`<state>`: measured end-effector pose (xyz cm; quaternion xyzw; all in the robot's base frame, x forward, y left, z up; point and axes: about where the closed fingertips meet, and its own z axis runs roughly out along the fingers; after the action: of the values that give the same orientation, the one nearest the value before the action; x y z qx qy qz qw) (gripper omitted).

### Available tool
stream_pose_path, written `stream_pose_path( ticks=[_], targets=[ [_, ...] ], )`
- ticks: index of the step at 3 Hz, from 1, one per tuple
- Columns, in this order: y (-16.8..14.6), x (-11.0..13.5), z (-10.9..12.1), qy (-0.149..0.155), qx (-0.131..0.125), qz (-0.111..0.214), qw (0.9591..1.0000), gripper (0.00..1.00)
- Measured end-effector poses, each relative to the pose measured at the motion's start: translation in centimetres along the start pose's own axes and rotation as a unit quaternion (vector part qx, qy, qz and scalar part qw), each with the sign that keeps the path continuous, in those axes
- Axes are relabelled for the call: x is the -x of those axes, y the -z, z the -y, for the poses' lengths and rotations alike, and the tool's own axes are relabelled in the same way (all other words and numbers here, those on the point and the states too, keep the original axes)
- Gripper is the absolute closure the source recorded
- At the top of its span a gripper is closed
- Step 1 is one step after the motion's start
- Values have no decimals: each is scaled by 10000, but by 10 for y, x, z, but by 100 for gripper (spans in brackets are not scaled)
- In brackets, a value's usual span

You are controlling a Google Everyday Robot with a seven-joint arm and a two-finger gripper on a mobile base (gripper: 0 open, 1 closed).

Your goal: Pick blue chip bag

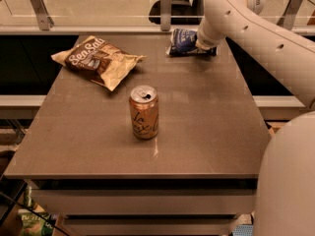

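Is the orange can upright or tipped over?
Upright: the can stands on its base, top facing up. The gripper is at the blue chip bag.

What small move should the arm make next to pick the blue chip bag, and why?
Probably a short lift straight up, once the grip is secure. The gripper is at the right end of the blue chip bag, which lies near the far edge of the table. The can and the Sea Salt bag sit well apart, so nothing seems to block a vertical rise.
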<state>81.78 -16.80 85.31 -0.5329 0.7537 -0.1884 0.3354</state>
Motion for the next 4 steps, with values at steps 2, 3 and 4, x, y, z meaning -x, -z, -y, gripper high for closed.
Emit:
stream_pose_path(
  ticks=[2, 3, 4],
  targets=[
    [0, 0, 0, 0, 0, -2, 10000, 100],
    [0, 0, 0, 1, 1, -3, 10000, 100],
    [0, 0, 0, 1, 2, -2, 10000, 100]
  ],
)
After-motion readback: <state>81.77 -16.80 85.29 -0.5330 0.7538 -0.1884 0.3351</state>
